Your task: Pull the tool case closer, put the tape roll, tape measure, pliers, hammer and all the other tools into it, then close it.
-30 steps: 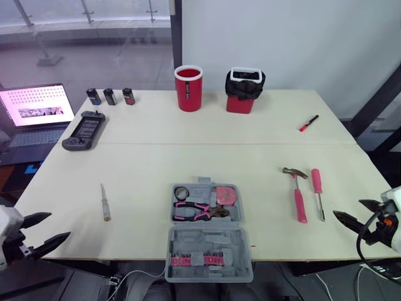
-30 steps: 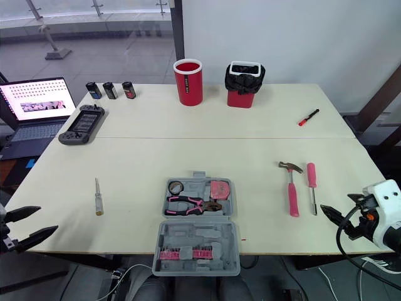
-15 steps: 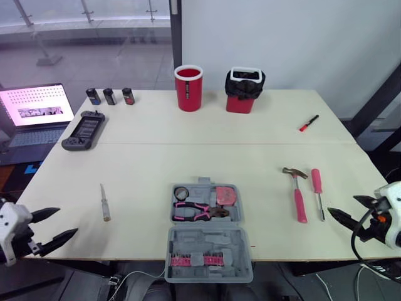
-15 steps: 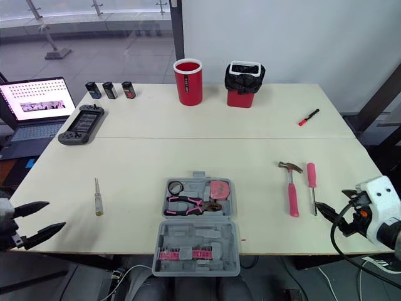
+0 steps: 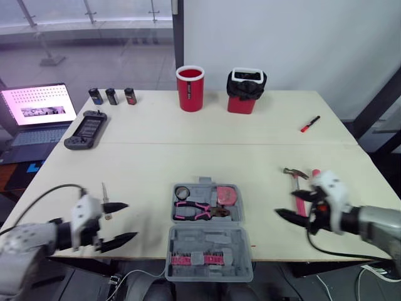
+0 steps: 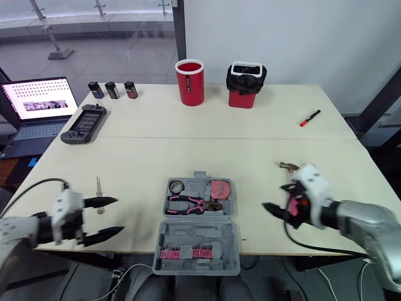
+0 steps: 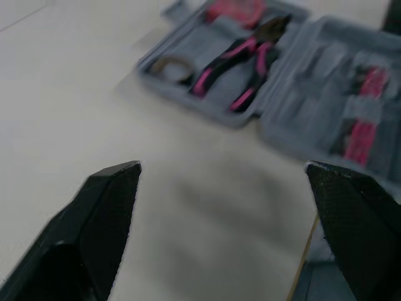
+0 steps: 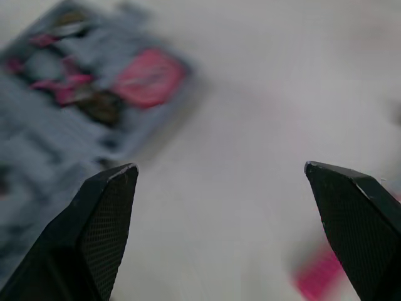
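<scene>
The grey tool case [image 5: 233, 213] lies open at the table's front edge, its lid [image 5: 209, 254] toward me. In its tray are the pink-handled pliers [image 5: 199, 211], the pink tape measure [image 5: 224, 195] and the tape roll [image 5: 182, 192]. My left gripper [image 5: 129, 221] is open and empty, left of the case and beside a small clear-handled screwdriver [image 5: 103, 190]. To the right of the case my right gripper [image 5: 286, 204] is open and empty. It covers most of the pink hammer [image 5: 293, 172] and the pink screwdriver [image 5: 315, 172].
A red pen [image 5: 309, 123] lies at the far right. A red cup [image 5: 190, 88] and a red bin with a black bag [image 5: 245, 91] stand at the back. Three small cans [image 5: 112, 96], a game controller [image 5: 85, 130] and a laptop [image 5: 34, 113] are at the back left.
Both arms have swung in from the table's front corners toward the case. The left gripper now sits by the small screwdriver and the right one over the hammer handle.
</scene>
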`<state>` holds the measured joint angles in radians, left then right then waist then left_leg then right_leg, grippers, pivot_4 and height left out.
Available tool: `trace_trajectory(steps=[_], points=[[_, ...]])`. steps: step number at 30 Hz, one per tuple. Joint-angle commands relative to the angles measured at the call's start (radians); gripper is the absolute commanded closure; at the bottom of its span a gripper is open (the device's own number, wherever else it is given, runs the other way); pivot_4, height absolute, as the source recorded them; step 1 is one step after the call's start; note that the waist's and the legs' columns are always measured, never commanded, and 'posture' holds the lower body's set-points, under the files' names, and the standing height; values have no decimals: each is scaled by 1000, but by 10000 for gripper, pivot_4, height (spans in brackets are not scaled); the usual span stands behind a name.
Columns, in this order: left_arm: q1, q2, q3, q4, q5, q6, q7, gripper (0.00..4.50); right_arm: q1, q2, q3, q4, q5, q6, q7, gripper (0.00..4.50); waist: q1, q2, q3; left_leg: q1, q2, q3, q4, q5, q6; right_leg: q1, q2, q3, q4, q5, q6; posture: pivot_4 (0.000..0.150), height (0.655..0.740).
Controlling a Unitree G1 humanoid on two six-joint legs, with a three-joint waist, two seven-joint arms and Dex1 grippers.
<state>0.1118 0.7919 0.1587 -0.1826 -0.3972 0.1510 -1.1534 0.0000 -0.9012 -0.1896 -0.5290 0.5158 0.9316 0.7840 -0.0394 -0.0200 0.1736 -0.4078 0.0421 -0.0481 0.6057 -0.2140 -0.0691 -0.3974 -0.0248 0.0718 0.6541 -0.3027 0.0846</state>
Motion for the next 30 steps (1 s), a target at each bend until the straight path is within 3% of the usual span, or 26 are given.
trace_trajectory(steps=[1,6,15,30], points=[[-49,10,-67,3,44,9,-1,18340,-54,-62,149,-12,-84,-46,19,18512,-1,0,0,0,0,0,1,0,0,0,0,0,0,0,0,1500,7387],[-151,19,-242,80,181,-10,-28,44866,-222,-71,421,90,-196,-84,103,44963,-5,1,1,0,0,1,6,-1,2,1,0,0,0,2,1,1500,7387],[-256,-59,-394,154,332,-32,49,44866,-388,3,666,269,-376,-161,155,44963,1,1,2,-2,0,1,8,-1,2,1,0,0,1,3,2,1500,7387],[-383,-218,-516,313,473,-81,128,44866,-498,140,776,319,-485,-137,196,44963,8,3,0,1,-1,0,17,-1,2,3,0,0,10,3,3,1500,7387]])
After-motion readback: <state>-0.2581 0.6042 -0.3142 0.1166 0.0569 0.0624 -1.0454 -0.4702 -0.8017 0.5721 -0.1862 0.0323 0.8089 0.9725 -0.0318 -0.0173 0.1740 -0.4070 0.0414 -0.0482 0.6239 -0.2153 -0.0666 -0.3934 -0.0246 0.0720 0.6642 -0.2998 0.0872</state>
